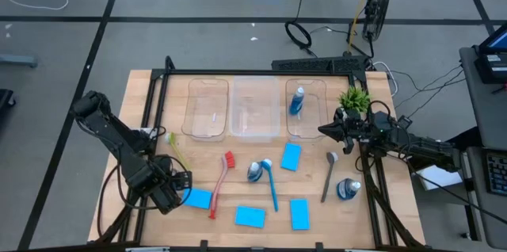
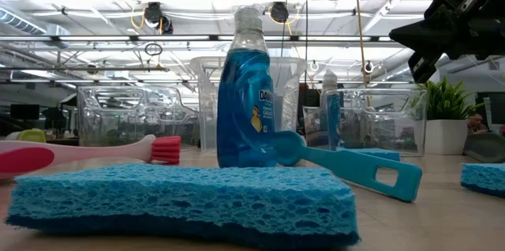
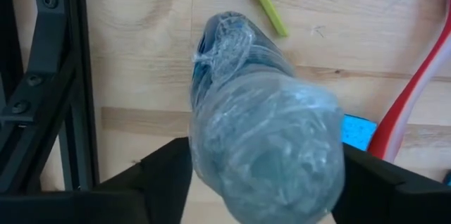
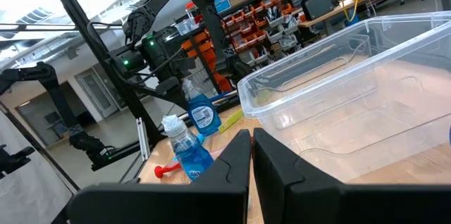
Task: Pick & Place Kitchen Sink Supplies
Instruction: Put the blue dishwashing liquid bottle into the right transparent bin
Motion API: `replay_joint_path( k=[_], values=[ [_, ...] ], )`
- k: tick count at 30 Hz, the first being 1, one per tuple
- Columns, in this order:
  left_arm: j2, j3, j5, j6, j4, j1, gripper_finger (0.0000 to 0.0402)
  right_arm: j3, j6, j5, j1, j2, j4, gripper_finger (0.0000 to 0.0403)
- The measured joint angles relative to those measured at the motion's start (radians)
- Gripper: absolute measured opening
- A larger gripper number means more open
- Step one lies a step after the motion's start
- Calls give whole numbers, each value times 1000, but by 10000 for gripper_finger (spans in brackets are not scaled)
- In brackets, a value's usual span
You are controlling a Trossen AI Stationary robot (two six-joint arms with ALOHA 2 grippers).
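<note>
One bottle (image 3: 264,146) apparently between open left jaws.

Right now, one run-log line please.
left gripper: open around bottle | right gripper: shut, empty, near right bin | one bottle binned

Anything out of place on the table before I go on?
No spill or damage shows. One oddity: the blue brush seems to rest its head against the standing bottle mid-table, so lifting either may shift the other.

bottle (image 1: 297,100) in right bin (image 1: 315,85); plant (image 1: 354,98) beside
</note>
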Motion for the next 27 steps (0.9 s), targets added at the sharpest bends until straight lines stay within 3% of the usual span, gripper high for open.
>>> replay_joint_path(
  k=[8, 27],
  values=[
    [-1, 0, -1, 0, -8, -1, 331, 0, 0, 0, 0, 0, 0, 4],
    [-20, 44, -104, 1, -139, 14, 335, 0, 0, 0, 0, 0, 0, 4]
  ],
)
